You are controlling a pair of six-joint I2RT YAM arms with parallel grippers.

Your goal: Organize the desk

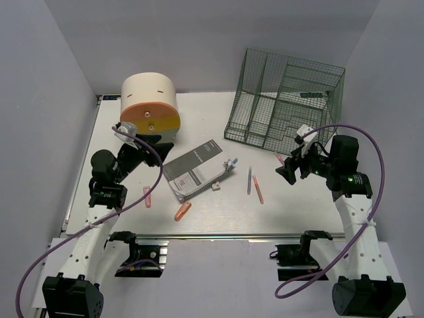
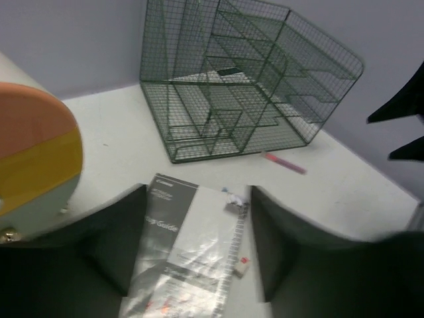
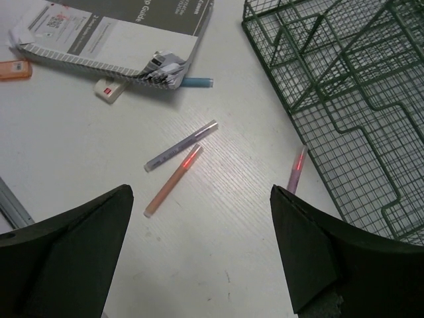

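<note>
Early in tidying: white tabletop [image 1: 218, 215] strewn with stationery in front of green wire rack [image 1: 285, 99].
Left of the rack, round drawer box [image 1: 150, 103] and booklet [image 1: 195, 171]; left gripper [image 2: 195, 199] spread wide, empty. Near the rack's front, right gripper [image 3: 199, 199] even wider above purple pen [image 3: 180, 144]. Next, likely: pinching that thin pen off the surface. Orange bits [image 1: 182, 212] far left of the rack too small to identify.
</note>
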